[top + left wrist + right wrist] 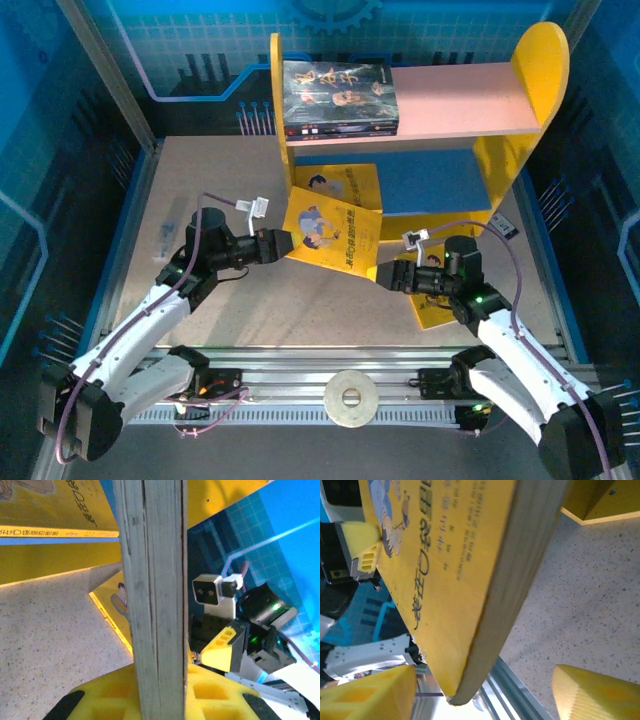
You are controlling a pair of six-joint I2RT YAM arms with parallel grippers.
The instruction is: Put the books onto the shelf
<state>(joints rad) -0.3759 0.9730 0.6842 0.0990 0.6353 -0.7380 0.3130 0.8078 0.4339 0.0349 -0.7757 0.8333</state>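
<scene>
Speckled beige table (250, 300) is carrying the shelf (545, 70) at its far side. Dark books (340, 95) are lying flat on the left part of its pink upper board, and a yellow book (340, 183) is lying flat on the blue lower board. Just in front of the shelf, the left gripper (287, 245) is clamping the left edge of the held yellow book (335, 238), its fingers (215, 700) pressing tight on the page block. The right gripper (385, 277) is sitting at that book's opposite corner with fingers (595, 690) spread wide, gripping nothing. A third yellow book (437, 312) is lying on the table under the right arm.
</scene>
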